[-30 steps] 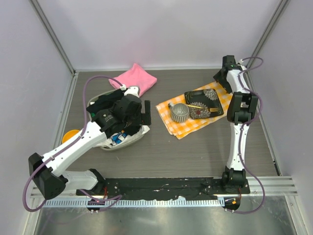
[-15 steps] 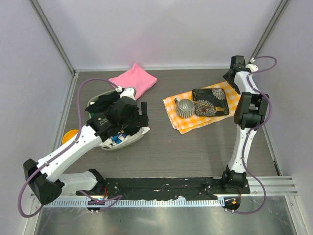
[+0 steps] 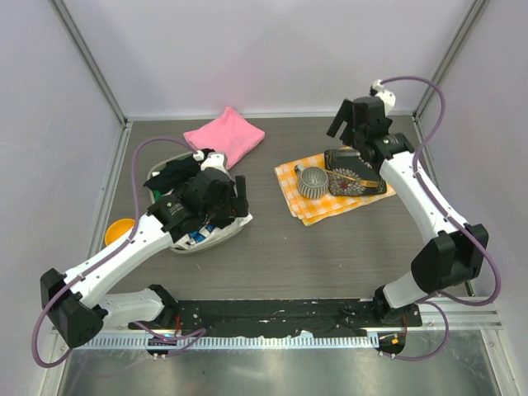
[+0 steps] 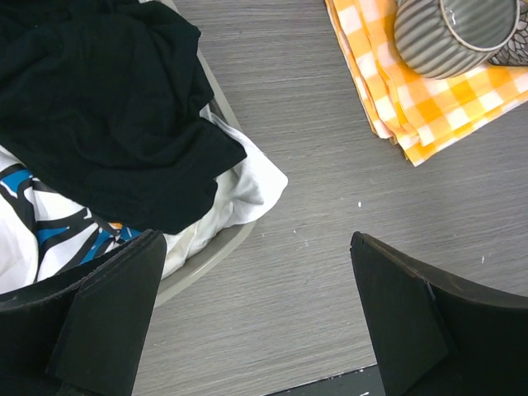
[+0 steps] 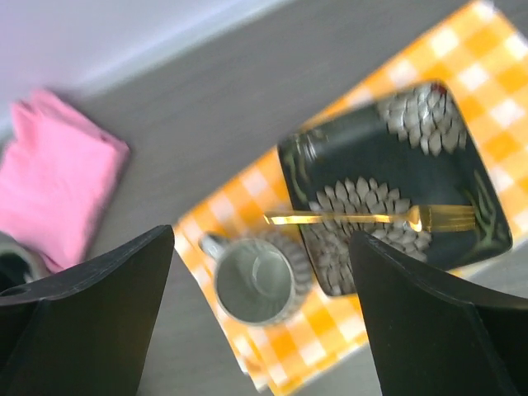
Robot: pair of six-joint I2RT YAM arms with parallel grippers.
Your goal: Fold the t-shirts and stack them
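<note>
The bright pink t-shirt (image 3: 224, 136) lies folded at the back of the table and shows again as the pink t-shirt (image 5: 58, 177) in the right wrist view. A crumpled black t-shirt (image 4: 107, 115) fills a grey basket (image 4: 206, 256) on the left, seen from above as the black t-shirt (image 3: 169, 177). My left gripper (image 3: 242, 191) hovers at the basket's right rim. In its own view the left gripper (image 4: 256, 247) is open over bare table. My right gripper (image 3: 346, 125) hangs open above the checked cloth, apart from the pink shirt. Below the right gripper (image 5: 262, 247) sits a mug, and nothing is held.
An orange-and-white checked cloth (image 3: 318, 208) carries a grey ribbed mug (image 3: 310, 181) and a dark flowered plate (image 3: 355, 173) with a gold fork (image 5: 371, 218). White cloth with blue print (image 4: 247, 186) spills over the basket's rim. An orange object (image 3: 120, 228) lies left of the basket.
My right arm swung from the back right corner leftward, over the plate and mug. The checked cloth with its dishes shifted slightly right earlier. The left arm barely moved.
</note>
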